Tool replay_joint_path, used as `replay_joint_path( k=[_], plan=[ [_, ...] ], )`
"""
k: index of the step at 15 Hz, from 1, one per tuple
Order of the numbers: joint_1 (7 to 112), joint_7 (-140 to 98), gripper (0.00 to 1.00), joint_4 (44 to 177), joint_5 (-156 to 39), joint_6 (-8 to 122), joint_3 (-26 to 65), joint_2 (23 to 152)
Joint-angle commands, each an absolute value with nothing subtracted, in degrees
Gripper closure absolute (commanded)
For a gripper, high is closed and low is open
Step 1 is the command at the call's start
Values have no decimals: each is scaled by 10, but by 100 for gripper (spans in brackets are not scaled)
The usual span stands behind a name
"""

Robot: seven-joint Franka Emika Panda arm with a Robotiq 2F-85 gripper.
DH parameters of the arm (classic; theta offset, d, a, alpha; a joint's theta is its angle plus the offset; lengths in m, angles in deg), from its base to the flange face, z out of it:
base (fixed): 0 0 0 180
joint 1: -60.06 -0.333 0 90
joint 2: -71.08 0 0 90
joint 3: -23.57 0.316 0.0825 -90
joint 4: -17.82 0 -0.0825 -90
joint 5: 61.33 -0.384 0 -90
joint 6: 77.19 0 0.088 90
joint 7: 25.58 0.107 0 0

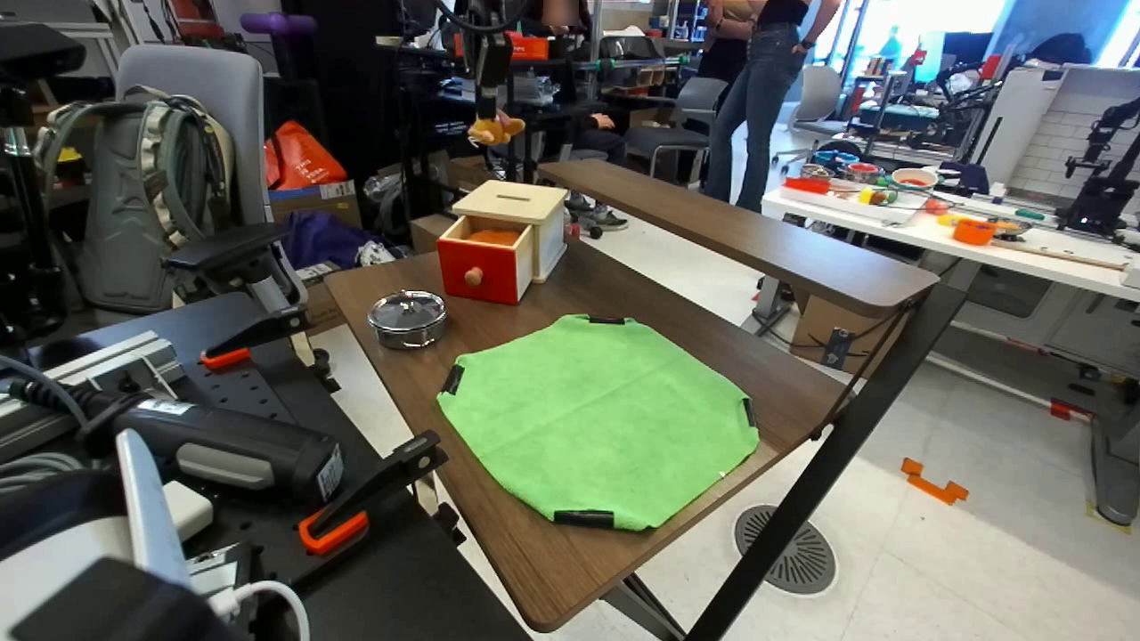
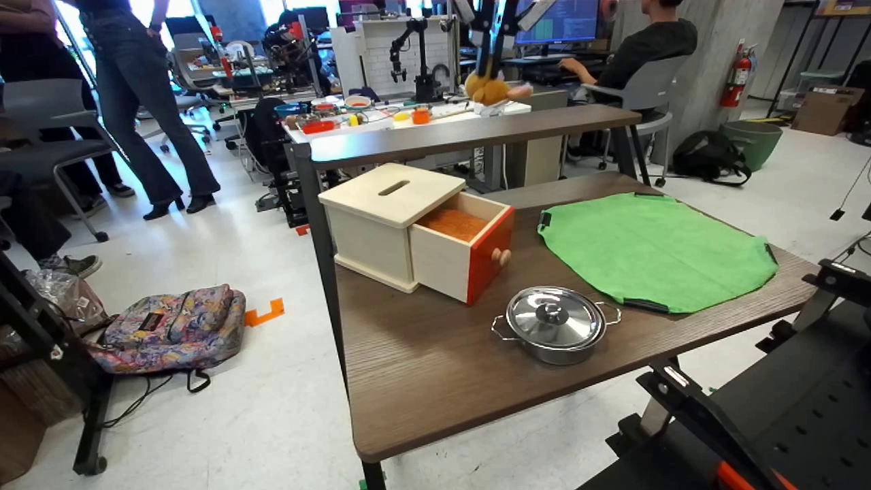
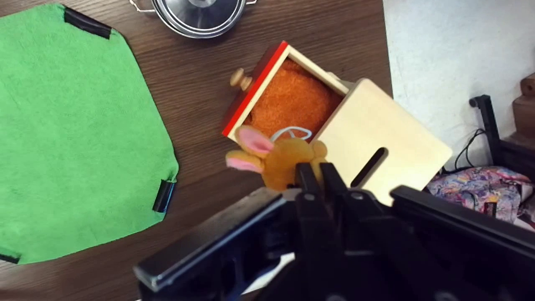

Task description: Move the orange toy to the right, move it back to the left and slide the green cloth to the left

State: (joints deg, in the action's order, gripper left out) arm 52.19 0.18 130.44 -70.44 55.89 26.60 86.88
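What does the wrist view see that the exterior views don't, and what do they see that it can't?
Only the wrist view clearly shows a pale loop beside the plush toy; what it belongs to, I can't tell. Only the exterior views show a standing person in jeans and gray chairs. All share the green cloth, the shiny pot and that toy, held in the gripper.

The orange toy, plush and pink-eared, was held aloft, higher than the wooden box, the green cloth, roughly octagonal, black-patched at edges, lay spread out, apart from the box, on its red-fronted side
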Motion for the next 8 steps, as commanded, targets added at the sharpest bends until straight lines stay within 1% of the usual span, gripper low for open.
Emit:
replay_joint_path(
  k=[1,8],
  plan=[
    [546,-24,98,1279,-741,586,264,904],
    [609,-96,98,1226,-829,591,267,988]
  ],
)
